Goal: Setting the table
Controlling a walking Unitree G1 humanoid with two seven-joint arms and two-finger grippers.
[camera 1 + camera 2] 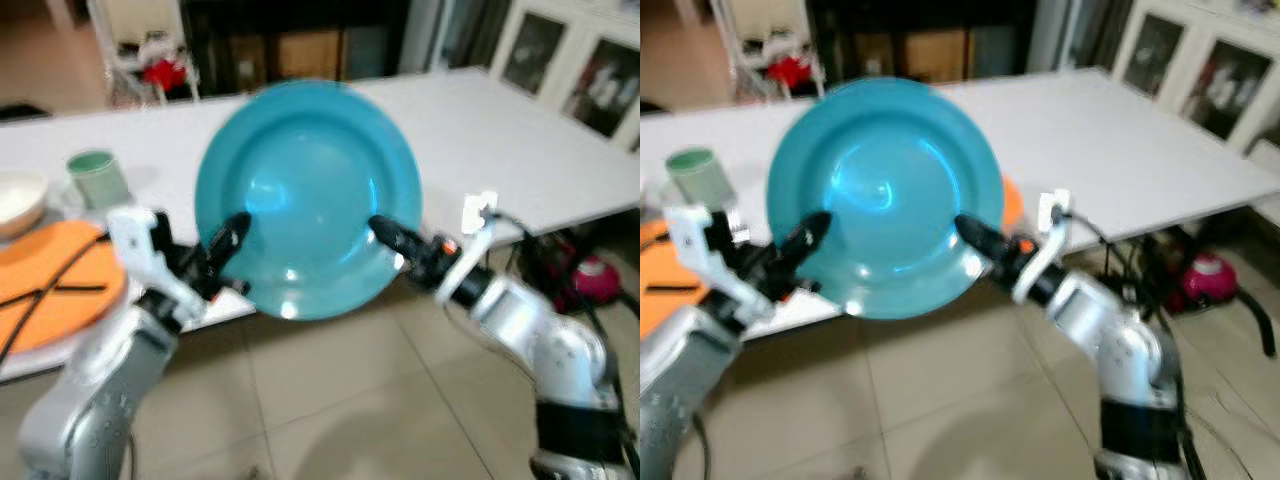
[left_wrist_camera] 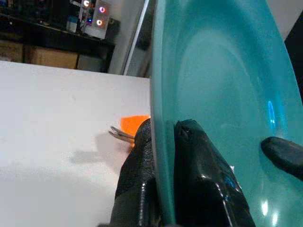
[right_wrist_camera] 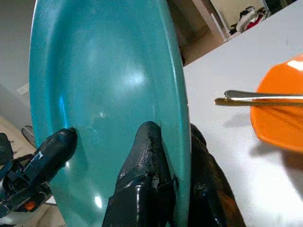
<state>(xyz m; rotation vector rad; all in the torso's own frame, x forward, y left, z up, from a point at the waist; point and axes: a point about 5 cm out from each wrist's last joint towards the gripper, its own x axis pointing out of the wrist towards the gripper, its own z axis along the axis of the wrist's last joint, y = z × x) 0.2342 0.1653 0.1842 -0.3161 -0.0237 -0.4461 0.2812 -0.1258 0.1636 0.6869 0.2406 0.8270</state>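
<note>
White table [image 1: 520,140] stretches ahead. Held upright above its near edge, the teal plate [image 1: 310,190] is pinched by the left gripper [image 1: 228,240] and right gripper [image 1: 388,235], each clenched on opposite rims. Uneven release could drop it.

The plate [image 1: 308,195] stands upright at center, before the near edge of the table [image 1: 520,150]. The left gripper [image 1: 228,240] clamps its rim at 8 o'clock; the right gripper [image 1: 388,235] clamps it at 4 o'clock. On the table, a cup [image 1: 97,177] sits at the plate's 9 o'clock, a bowl [image 1: 20,198] further left, a mat [image 1: 55,285] before them.
</note>
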